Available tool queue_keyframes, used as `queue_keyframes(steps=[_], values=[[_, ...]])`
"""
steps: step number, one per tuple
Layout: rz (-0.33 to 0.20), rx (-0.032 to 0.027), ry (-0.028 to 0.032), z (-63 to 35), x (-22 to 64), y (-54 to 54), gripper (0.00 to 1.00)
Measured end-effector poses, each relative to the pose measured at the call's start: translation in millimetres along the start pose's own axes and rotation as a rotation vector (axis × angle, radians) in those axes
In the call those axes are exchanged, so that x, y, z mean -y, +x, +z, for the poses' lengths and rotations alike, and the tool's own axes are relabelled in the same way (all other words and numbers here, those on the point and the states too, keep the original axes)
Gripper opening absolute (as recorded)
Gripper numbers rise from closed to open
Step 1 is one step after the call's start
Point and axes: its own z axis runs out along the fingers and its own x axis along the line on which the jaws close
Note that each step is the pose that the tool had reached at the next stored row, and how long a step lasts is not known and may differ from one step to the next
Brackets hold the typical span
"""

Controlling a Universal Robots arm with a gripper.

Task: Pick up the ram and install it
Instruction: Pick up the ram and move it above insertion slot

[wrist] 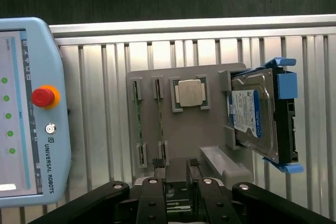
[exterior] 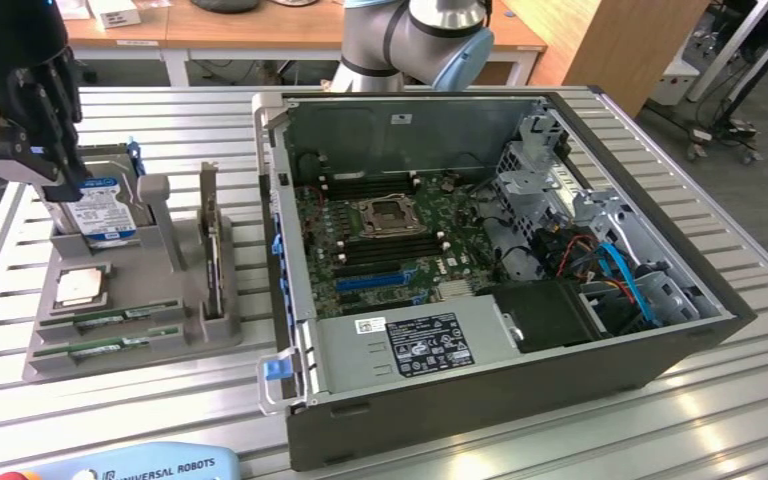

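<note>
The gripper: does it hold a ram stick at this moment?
No, the gripper is open and empty, and both ram sticks lie in their slots in the grey holder.

Two ram sticks, one drive, one processor

There's the arm: silver-grey, with a fat rounded joint edged in pale blue. And the gripper is all matt black linkage bars, with bright round screw heads dotted along them.
</note>
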Motion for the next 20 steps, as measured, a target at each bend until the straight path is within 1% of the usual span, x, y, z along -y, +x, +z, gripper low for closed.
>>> queue_keyframes(steps=[20], values=[[-0.010,-0.0004,-0.0002,35.9,1.5,0.8,0.29]])
